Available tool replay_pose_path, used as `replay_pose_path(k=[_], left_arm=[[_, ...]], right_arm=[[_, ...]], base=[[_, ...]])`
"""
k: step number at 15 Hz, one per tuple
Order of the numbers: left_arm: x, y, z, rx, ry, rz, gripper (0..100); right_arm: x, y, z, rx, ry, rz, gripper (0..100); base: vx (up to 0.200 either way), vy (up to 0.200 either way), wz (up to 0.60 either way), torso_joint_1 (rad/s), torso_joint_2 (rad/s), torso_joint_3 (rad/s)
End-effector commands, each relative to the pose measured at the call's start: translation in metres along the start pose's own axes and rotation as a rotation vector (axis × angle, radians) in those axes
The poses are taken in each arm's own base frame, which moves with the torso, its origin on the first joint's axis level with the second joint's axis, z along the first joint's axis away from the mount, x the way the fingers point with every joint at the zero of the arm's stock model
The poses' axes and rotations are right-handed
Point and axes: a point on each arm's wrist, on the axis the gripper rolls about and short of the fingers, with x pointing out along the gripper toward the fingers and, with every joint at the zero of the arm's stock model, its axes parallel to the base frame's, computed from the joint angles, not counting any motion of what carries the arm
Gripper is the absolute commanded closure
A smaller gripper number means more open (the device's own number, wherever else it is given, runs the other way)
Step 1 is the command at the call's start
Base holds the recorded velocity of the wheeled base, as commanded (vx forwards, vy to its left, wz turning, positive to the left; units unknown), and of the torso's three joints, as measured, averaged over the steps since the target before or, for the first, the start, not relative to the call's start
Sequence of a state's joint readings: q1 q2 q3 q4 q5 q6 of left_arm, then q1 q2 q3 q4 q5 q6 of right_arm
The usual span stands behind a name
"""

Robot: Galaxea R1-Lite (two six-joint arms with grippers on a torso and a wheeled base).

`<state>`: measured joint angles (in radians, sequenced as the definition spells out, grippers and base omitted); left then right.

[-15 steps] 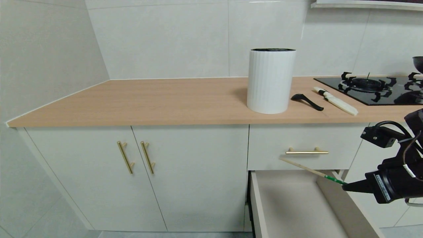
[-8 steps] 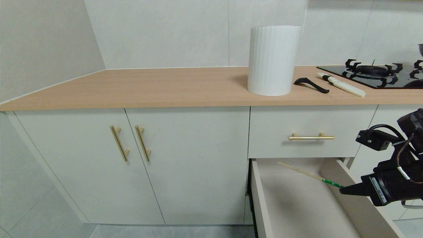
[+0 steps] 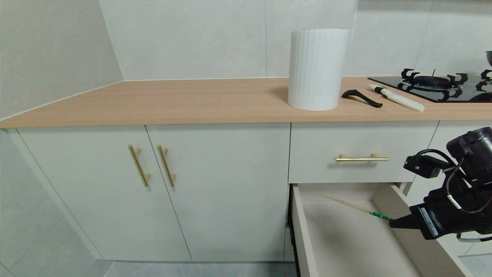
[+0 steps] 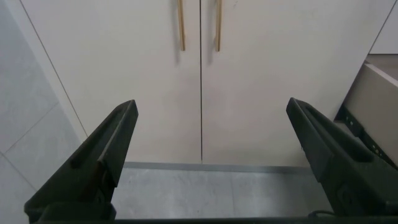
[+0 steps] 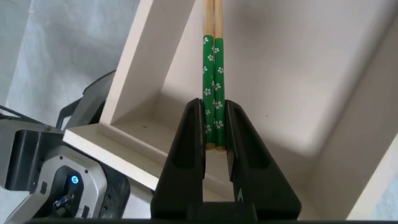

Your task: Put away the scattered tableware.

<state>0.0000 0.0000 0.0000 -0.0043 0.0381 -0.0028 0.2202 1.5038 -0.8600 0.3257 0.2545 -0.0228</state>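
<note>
The right tool [image 3: 392, 222] holds chopsticks [image 3: 355, 208] over the drawer [image 3: 301, 229].

Black right end effector [image 3: 391, 222] carries looped cables [image 3: 433, 151].

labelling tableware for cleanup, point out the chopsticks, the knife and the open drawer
chopsticks [image 5: 211, 81]: right wrist view, green patterned band
knife [image 3: 403, 104]: head view, pale blade
open drawer [image 3: 302, 231]: head view, left side wall

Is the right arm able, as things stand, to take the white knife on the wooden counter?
Probably not right away. The right pincer is shut on the green-ended wooden chopsticks, low over the open white drawer; the white knife lies uncovered higher up on the wooden counter.
</note>
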Motion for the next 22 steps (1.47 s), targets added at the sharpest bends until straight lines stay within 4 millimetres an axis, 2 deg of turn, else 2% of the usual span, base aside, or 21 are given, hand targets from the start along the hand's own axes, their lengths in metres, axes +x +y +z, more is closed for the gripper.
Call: replay_pose_path(k=[1, 3, 4, 5, 6, 7, 9, 15, 16, 19, 22], left_arm=[[0.000, 0.000, 0.000, 0.000, 0.000, 0.000, 0], [0.000, 0.000, 0.000, 0.000, 0.000, 0.000, 0], [0.000, 0.000, 0.000, 0.000, 0.000, 0.000, 0], [0.000, 0.000, 0.000, 0.000, 0.000, 0.000, 0], [0.000, 0.000, 0.000, 0.000, 0.000, 0.000, 0], [0.000, 0.000, 0.000, 0.000, 0.000, 0.000, 0], [0.000, 0.000, 0.000, 0.000, 0.000, 0.000, 0], [0.000, 0.000, 0.000, 0.000, 0.000, 0.000, 0], [0.000, 0.000, 0.000, 0.000, 0.000, 0.000, 0], [0.000, 0.000, 0.000, 0.000, 0.000, 0.000, 0], [0.000, 0.000, 0.000, 0.000, 0.000, 0.000, 0]], right_arm=[[0.031, -0.005, 0.002, 0.014, 0.081, 0.003, 100], [0.061, -0.012, 0.007, 0.042, 0.117, -0.051, 100], [0.082, -0.010, 0.009, 0.093, 0.131, -0.075, 100], [0.091, -0.008, 0.010, 0.119, 0.133, -0.077, 100], [0.113, -0.005, 0.010, 0.166, 0.138, -0.079, 100], [0.136, -0.003, 0.007, 0.176, 0.157, -0.099, 100], [0.160, -0.004, 0.001, 0.186, 0.173, -0.144, 100], [0.207, 0.002, -0.021, 0.200, 0.264, -0.204, 100], [0.216, 0.008, -0.029, 0.179, 0.294, -0.209, 100], [0.231, 0.009, -0.039, 0.144, 0.309, -0.300, 100], [0.237, 0.012, -0.041, 0.134, 0.290, -0.327, 100]], base=[[0.000, 0.000, 0.00, 0.000, 0.00, 0.000], [0.000, 0.000, 0.00, 0.000, 0.00, 0.000], [0.000, 0.000, 0.00, 0.000, 0.00, 0.000], [0.000, 0.000, 0.00, 0.000, 0.00, 0.000], [0.000, 0.000, 0.00, 0.000, 0.00, 0.000], [0.000, 0.000, 0.00, 0.000, 0.00, 0.000], [0.000, 0.000, 0.00, 0.000, 0.00, 0.000], [0.000, 0.000, 0.00, 0.000, 0.00, 0.000], [0.000, 0.000, 0.00, 0.000, 0.00, 0.000], [0.000, 0.000, 0.00, 0.000, 0.00, 0.000], [0.000, 0.000, 0.00, 0.000, 0.00, 0.000]])
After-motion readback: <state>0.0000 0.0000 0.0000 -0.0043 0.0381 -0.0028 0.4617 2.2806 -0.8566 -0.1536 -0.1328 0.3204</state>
